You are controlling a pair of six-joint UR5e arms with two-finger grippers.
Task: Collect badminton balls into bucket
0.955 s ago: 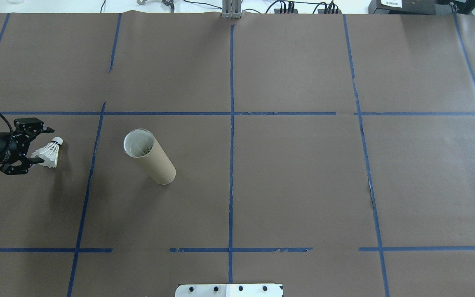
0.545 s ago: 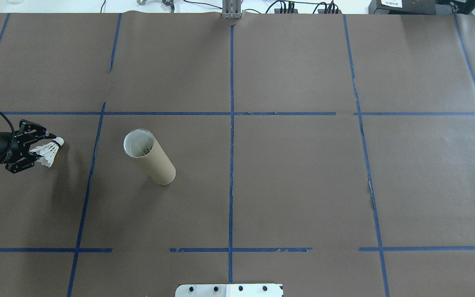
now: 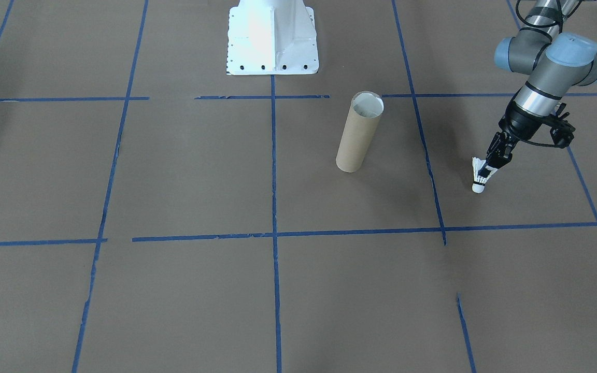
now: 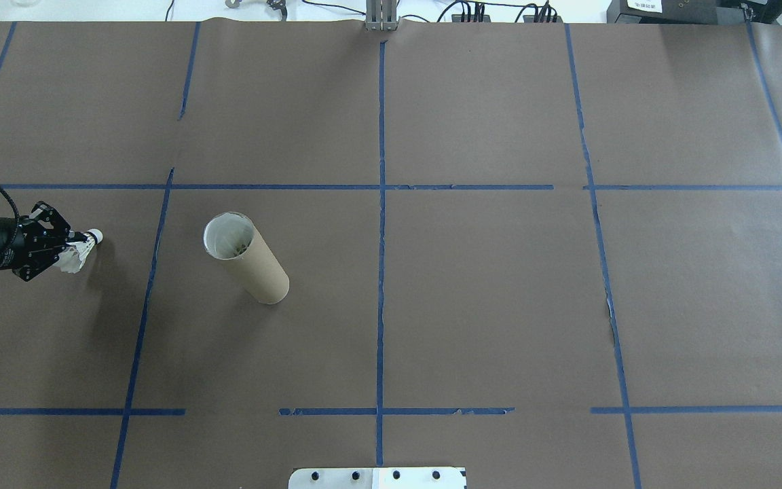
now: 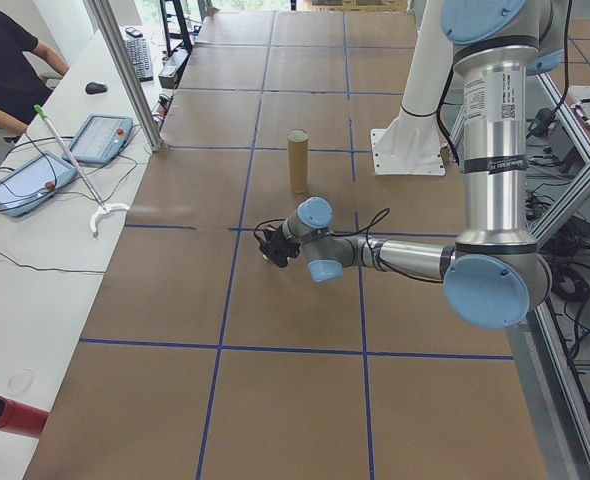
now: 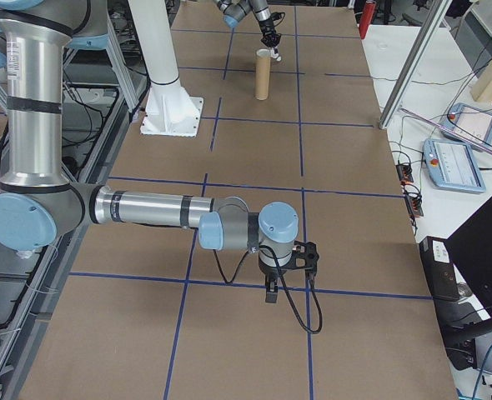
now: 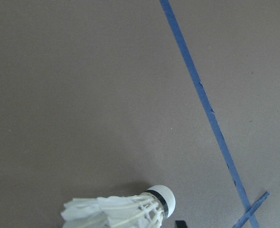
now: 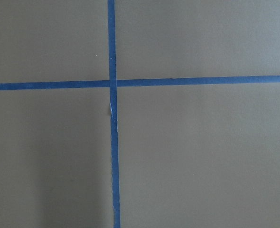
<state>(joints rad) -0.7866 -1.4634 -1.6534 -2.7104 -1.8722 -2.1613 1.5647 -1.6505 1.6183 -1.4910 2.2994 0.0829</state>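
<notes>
- The left pincer is clenched on the feather skirt of the shuttlecock, at the far left of the desk in the overhead view, left of the nearest blue tape line.
- The front-facing view shows the shuttlecock hanging cork down from the pincer. I cannot tell whether the cork touches the paper or is just above it.
- The cardboard tube stands upright, well apart from the shuttlecock, on the other side of that tape line.
- By my reading the grasp is made, while the carry to the tube and the drop into its open mouth are left.
- The overhead view looks into the tube and shows pale shapes inside, perhaps shuttlecocks already collected; the front-facing view shows only its pale rim.
- The left wrist view shows the white cork, dark band and bunched feathers up close, which no other view resolves.
- The right pincer appears only in the right side view, low over the desk's near end, well apart from everything; its state I cannot tell.
</notes>
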